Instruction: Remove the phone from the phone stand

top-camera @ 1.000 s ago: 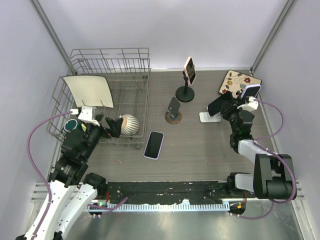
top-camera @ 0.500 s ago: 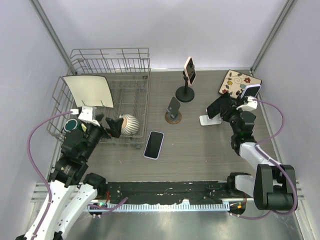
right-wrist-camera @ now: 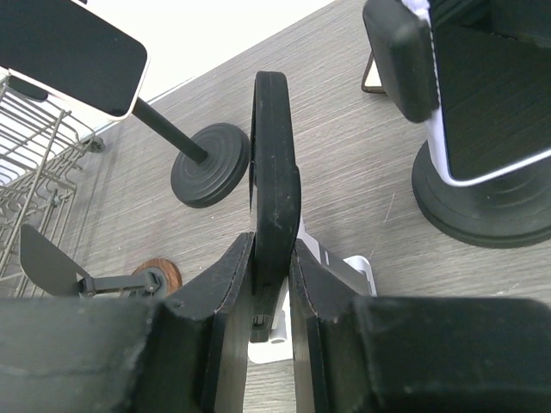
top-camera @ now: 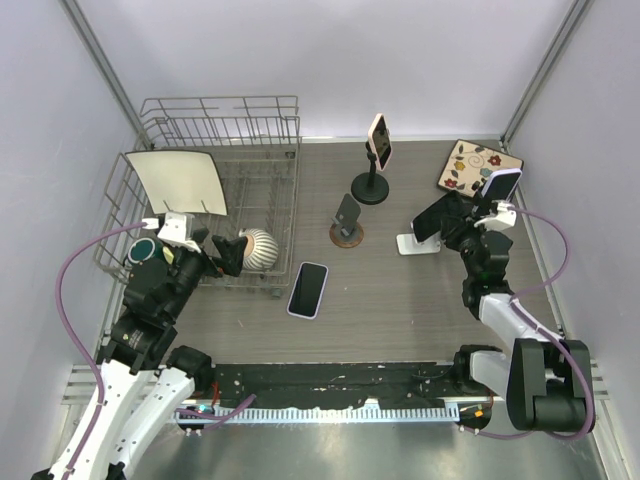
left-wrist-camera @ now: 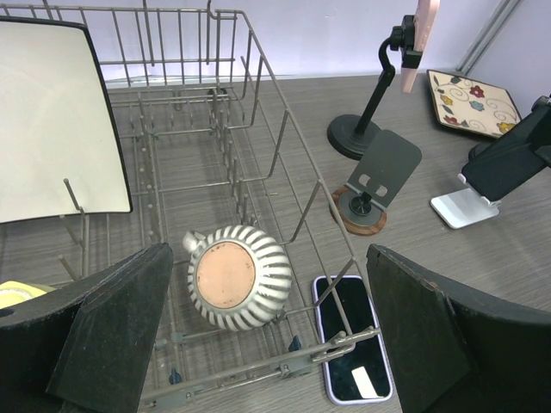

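At the right side of the desk (top-camera: 400, 300), the right tool (right-wrist-camera: 271, 249) is pressed together on the black phone (right-wrist-camera: 274, 155), pinching it by its two faces, so the wrist view sees the phone edge-on. The phone stands tilted just over the white stand (top-camera: 412, 242). Whether its lower edge rests on that stand cannot be told.

Four phones are in view:
- The pinched black one.
- A lavender-edged phone (top-camera: 498, 184), propped on a round-based black stand (right-wrist-camera: 482, 202) just beside the right tool.
- A pink phone (top-camera: 378, 140), clamped atop a tall black stand (top-camera: 371, 187) farther back.
- A dark phone (top-camera: 308, 289), lying flat on the desk near the middle.

Four stands are in view too: the white one, the round-based one, the tall one and a small wooden-based stand (top-camera: 347, 222) that carries nothing, between the tall stand and the flat phone.

One flowered plate (top-camera: 478, 160) lies at the far right corner. On the left sits one wire rack (top-camera: 220, 110), with one white plate (top-camera: 178, 180) upright in it and one striped pot (top-camera: 258, 248) on its side.

The left tool (top-camera: 212, 252) is spread wide and grips nothing, hovering at the rack's near edge close to the pot, well apart from every phone.
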You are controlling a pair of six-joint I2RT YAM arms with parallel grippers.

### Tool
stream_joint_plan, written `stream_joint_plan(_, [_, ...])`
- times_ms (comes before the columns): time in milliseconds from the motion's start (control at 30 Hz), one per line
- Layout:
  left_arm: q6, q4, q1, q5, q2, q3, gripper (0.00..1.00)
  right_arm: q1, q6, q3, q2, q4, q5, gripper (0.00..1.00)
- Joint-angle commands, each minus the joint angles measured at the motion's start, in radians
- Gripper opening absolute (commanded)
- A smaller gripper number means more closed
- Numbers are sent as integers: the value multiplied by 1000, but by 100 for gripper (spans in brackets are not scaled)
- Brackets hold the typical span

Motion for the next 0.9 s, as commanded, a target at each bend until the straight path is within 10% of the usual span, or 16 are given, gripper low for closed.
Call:
stream_joint_plan(0, [-7,29,-4,18,-7,0,100,0,44,-23,-72,107,-45,1])
stream_joint_plan(867, [-9,30,-4,20,-11,-3,100,1,50,-77,-297,-134,80,46])
